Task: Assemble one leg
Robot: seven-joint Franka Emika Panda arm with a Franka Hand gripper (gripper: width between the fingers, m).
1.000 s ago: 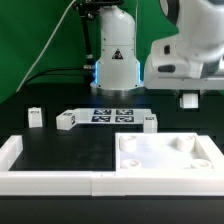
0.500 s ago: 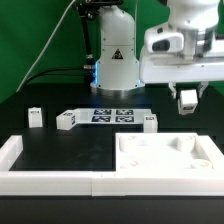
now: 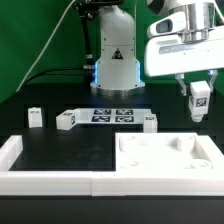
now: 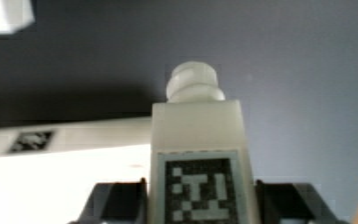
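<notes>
My gripper (image 3: 200, 104) hangs at the exterior view's upper right, above the table, shut on a leg (image 3: 200, 98). The leg is a small white post with a black-and-white tag on its face. In the wrist view the leg (image 4: 201, 140) stands between my two dark fingers (image 4: 115, 203), tag toward the camera and its round peg pointing away; the gripper (image 4: 201, 207) grips its upper end. Three more legs lie on the table: one (image 3: 35, 117) at the left, one (image 3: 66, 121) beside it, and one (image 3: 150, 122) behind the plate.
The large white square plate (image 3: 140, 150) with corner holes lies at the front right. The marker board (image 3: 112, 115) lies in the middle at the back. A white wall (image 3: 12, 152) runs along the front and left. The robot base (image 3: 115, 55) stands behind.
My gripper has risen and moved toward the exterior view's right with the leg held in it. The legs on the table have not moved.
</notes>
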